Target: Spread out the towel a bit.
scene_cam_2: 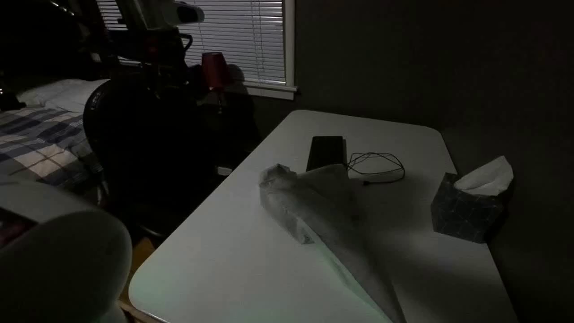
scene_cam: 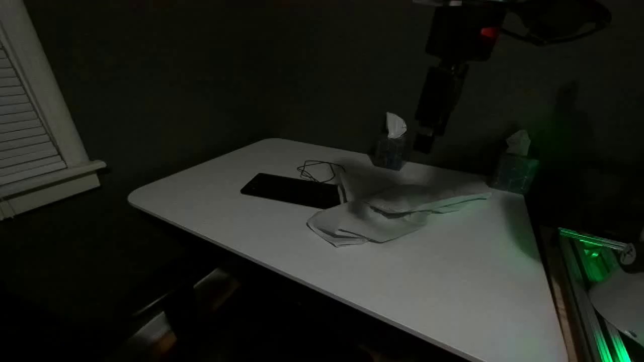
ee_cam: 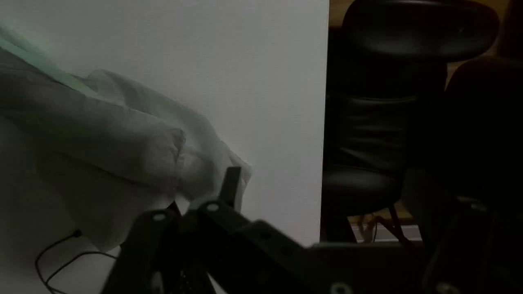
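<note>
seemingly, the fingers (ee_cam: pixel 231 183) of the gripper (scene_cam: pixel 424 143) were held apart; the towel (scene_cam: pixel 375 226) was bunched on the table (scene_cam: pixel 453 281), partly over the keyboard (scene_cam: pixel 289 190), its top fold (scene_cam: pixel 427 197) best pinched alone and drawn low.

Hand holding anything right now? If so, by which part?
Nothing held. The black robotic hand hangs above the white round-cornered table; the crumpled whitish cloth towel lies there, no part gripped.

Gripper (scene_cam: pixel 423 142) black, jointed, round screws (ee_cam: pixel 212 207) paler. Red patch (scene_cam: pixel 489 32) on black wrist (scene_cam: pixel 455 37). Dark cable (scene_cam: pixel 542 43), curved. Arm (scene_cam_2: pixel 154 14) pale, dark oval cap (scene_cam_2: pixel 188 13).
</note>
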